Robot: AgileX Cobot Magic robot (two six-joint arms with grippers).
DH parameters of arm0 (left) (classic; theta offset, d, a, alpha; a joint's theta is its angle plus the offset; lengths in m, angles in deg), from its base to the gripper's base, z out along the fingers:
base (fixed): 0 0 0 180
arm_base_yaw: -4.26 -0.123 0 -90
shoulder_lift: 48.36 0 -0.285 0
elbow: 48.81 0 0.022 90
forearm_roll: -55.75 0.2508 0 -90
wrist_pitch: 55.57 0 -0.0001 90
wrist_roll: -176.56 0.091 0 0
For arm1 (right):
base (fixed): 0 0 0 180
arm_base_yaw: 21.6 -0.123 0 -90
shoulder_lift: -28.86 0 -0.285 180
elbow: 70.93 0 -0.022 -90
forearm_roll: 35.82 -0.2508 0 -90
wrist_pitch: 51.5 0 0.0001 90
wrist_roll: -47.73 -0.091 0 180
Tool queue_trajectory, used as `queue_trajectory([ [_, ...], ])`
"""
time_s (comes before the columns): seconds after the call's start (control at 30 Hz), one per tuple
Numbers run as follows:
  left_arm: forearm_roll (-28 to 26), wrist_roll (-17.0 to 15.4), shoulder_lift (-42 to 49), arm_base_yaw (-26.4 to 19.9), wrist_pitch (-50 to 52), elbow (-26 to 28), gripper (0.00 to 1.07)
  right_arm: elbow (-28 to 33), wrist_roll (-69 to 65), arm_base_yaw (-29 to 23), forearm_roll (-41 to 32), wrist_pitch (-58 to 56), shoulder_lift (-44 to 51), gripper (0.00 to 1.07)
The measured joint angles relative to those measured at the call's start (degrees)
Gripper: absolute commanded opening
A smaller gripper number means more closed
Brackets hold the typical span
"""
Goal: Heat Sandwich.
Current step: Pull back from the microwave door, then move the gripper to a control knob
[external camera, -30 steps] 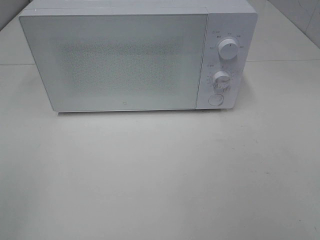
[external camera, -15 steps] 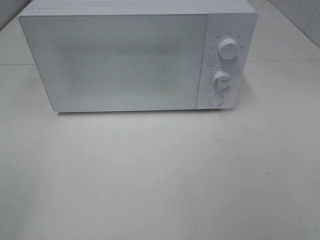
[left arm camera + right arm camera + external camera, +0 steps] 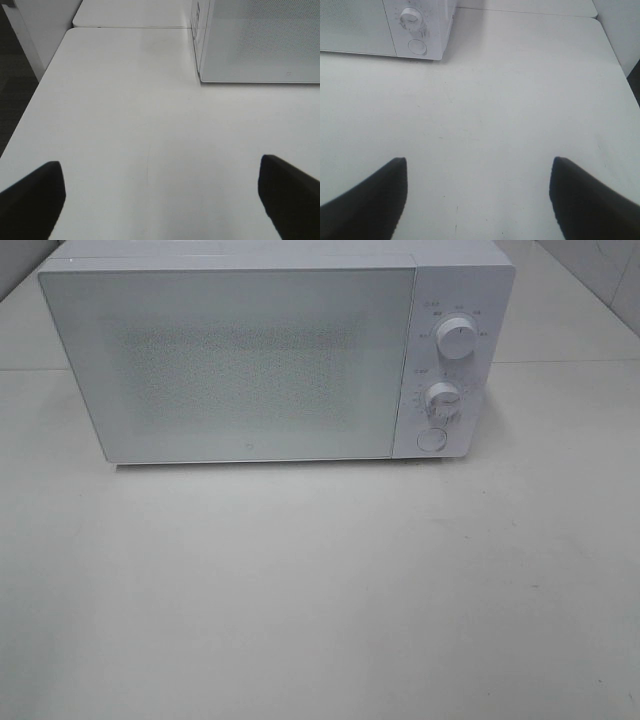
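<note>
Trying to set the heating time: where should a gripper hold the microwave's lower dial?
Grip the lower dial by its round rim, coming straight at the front of the microwave. It juts forward from the flat panel, so jaws can close across it.

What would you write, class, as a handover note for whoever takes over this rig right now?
Left gripper: open, empty, over the table.
Right gripper: open, empty, over the table.
Sandwich: in no view; the microwave stands with its door shut, inside hidden.
Done: nothing that shows.
Left: probably find the sandwich, then heat it.
</note>
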Motion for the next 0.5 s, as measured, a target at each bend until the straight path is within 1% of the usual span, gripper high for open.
queue_trajectory([
  [0.5,0.0,0.0,0.0,0.0,0.0,0.0,0.98,0.0,0.0,0.0,-0.11,0.0,0.0,0.77],
])
